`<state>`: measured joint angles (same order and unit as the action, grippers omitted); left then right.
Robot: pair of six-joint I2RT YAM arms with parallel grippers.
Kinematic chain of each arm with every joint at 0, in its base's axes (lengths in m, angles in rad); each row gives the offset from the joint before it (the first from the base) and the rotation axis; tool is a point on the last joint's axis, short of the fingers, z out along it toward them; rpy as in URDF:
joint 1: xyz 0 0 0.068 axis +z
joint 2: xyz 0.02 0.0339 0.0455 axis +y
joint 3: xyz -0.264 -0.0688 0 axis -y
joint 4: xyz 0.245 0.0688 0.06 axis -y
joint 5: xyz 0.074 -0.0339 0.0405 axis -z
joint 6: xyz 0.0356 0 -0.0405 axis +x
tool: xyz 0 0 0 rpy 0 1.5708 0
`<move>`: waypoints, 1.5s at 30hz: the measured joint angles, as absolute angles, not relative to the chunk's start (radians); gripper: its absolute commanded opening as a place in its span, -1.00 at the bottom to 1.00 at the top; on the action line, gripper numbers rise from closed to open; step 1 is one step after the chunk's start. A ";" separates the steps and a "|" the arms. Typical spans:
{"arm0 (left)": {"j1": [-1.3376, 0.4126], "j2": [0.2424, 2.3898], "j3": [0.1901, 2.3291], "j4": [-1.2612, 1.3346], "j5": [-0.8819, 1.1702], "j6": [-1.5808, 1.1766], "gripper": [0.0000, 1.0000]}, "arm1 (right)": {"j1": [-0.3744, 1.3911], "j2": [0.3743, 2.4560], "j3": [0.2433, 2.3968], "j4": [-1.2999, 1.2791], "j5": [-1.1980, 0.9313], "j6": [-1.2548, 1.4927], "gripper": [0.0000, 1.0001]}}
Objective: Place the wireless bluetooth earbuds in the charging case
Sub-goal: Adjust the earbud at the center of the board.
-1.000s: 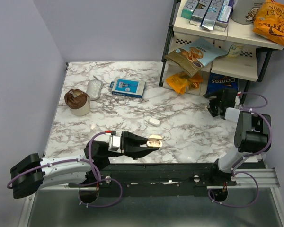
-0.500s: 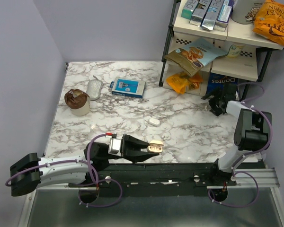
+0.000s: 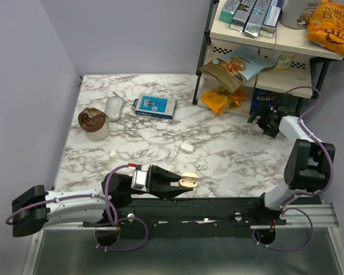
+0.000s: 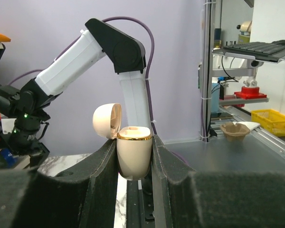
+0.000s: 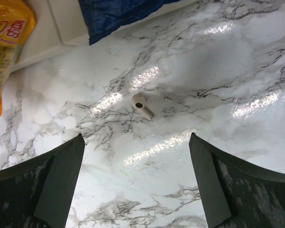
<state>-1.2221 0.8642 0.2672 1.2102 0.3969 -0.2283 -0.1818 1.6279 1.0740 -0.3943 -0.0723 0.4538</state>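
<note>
One tiny glossy white earbud (image 5: 141,106) lies alone on the marble desk (image 5: 218,57) near its right edge. It is directly under the right claw (image 5: 135,137), whose fingers stand wide apart with nothing between them. Just beyond it, one blue snack bag (image 5: 118,14) and one orange snack bag (image 5: 4,42) rest on the lowest board of the shelf rack (image 3: 209,51).

At the near edge the left claw (image 3: 179,181) is clamped on the one beige oval charging case (image 4: 133,159), upright with its lid flipped open. One small white oval case (image 3: 187,147) lies mid-desk, between the two claws. Toward the far left corner are one blue box (image 3: 155,106), one silvery grey object (image 3: 114,107) and one brown-topped round tub (image 3: 93,123).
</note>
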 measured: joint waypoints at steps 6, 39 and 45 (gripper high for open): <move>-1.241 0.878 0.268 1.209 0.397 -0.228 -1.00 | -0.181 1.654 1.083 -0.443 -0.073 0.476 1.00; -1.274 0.883 0.253 1.199 0.350 -0.213 -1.00 | -0.065 1.205 0.853 -0.173 0.146 0.368 0.85; -1.280 0.884 0.252 1.205 0.339 -0.215 -1.00 | -0.062 1.485 1.000 -0.290 0.150 0.347 0.29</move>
<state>-1.2797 0.8845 0.2520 1.2053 0.3389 -0.2150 -0.0616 1.4849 1.0004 -0.2905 0.1505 0.3470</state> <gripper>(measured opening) 0.363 0.736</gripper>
